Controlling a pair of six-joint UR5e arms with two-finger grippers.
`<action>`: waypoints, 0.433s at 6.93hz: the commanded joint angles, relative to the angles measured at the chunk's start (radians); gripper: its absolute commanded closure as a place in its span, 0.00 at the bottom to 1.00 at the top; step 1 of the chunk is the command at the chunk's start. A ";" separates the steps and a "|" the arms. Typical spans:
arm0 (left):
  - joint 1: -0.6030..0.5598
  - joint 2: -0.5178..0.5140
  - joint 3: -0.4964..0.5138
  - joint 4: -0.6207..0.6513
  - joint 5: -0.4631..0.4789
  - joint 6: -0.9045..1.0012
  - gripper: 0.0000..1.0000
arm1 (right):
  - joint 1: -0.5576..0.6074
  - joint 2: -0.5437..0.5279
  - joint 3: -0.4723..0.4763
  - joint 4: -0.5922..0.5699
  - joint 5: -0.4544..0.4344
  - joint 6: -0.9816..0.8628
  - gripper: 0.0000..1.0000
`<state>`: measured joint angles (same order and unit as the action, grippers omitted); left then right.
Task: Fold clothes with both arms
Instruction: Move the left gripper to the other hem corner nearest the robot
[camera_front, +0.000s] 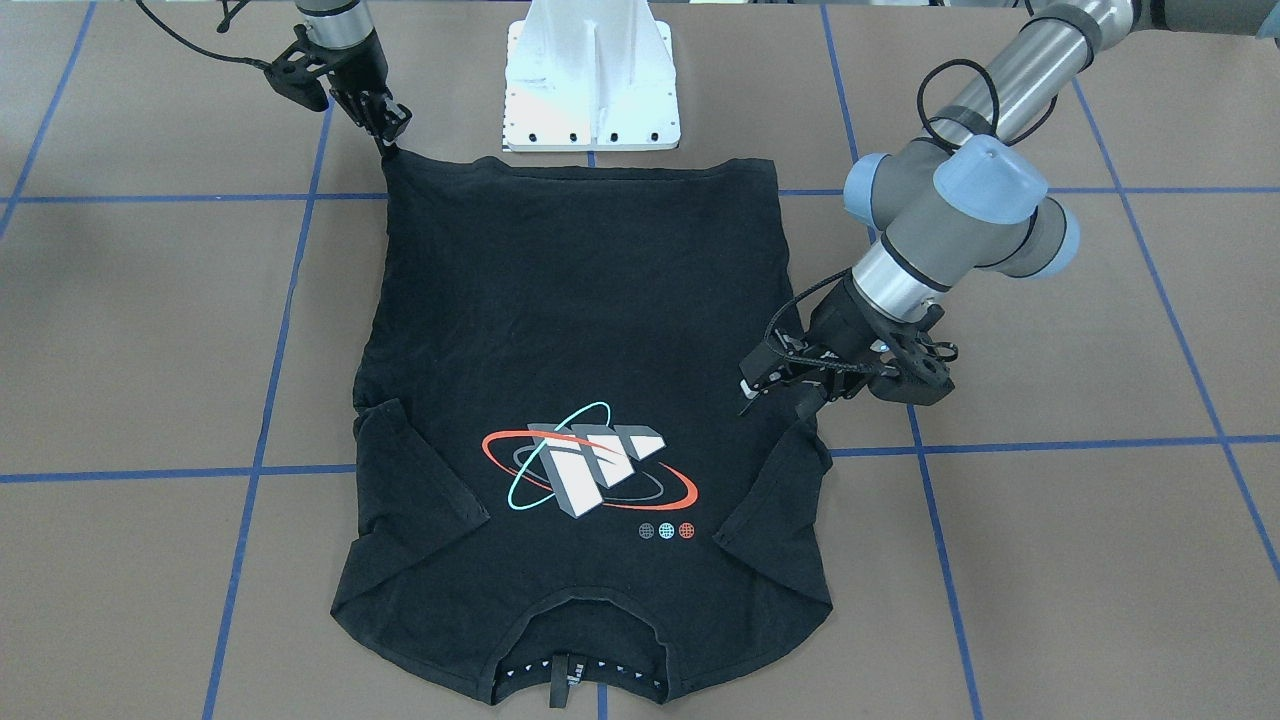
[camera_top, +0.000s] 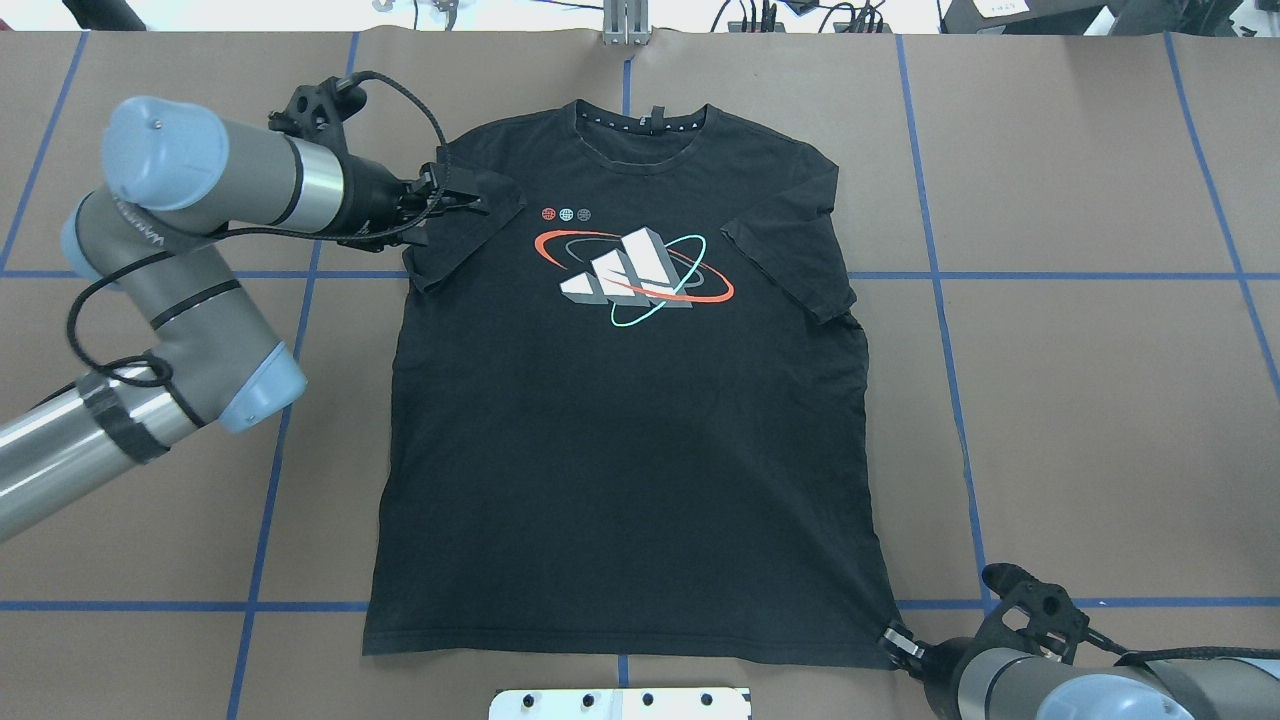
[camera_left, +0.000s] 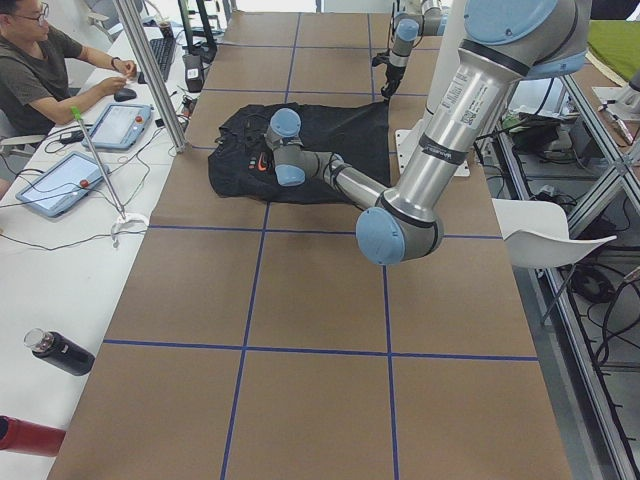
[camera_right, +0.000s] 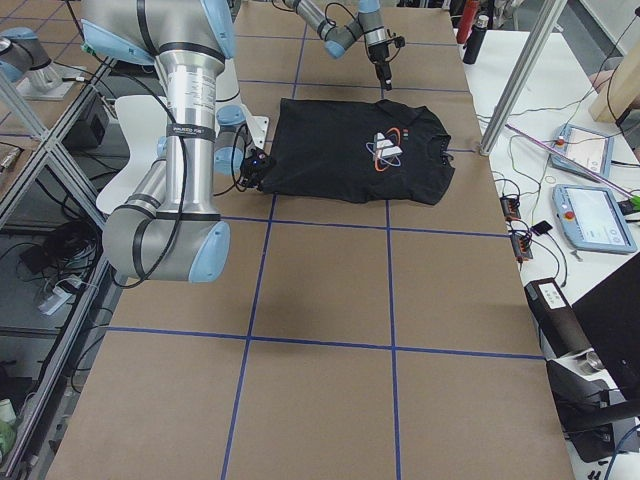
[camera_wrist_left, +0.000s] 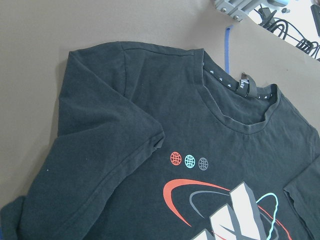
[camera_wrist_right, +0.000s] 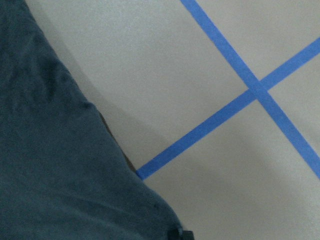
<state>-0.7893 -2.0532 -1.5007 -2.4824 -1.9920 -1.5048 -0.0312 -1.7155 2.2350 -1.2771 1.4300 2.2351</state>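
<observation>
the black t-shirt (camera_top: 620, 450) lies flat on the brown table (camera_top: 1080, 400), logo (camera_top: 635, 270) up, collar (camera_top: 645, 160) on the far side from the robot. the right gripper (camera_front: 392, 135) has its fingers closed on the near hem corner (camera_front: 393, 160). the left gripper (camera_top: 470, 203) hangs over the left sleeve (camera_top: 455, 245), fingers spread, holding nothing.

Black T-shirt (camera_top: 620, 450) lies flat, logo up, on brown table (camera_top: 1100, 420) gridded with blue tape (camera_top: 1100, 275), hem just beside white pedestal base (camera_top: 620, 703).
</observation>
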 joint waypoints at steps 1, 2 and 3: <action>0.060 0.150 -0.189 0.005 0.009 -0.058 0.01 | 0.000 -0.024 0.029 0.010 0.044 -0.003 1.00; 0.129 0.254 -0.316 0.038 0.036 -0.172 0.00 | -0.001 -0.023 0.029 0.012 0.055 -0.003 1.00; 0.224 0.386 -0.449 0.043 0.130 -0.222 0.00 | -0.001 -0.022 0.029 0.015 0.064 -0.006 1.00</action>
<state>-0.6602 -1.8042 -1.8019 -2.4530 -1.9391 -1.6528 -0.0315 -1.7375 2.2631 -1.2661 1.4810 2.2314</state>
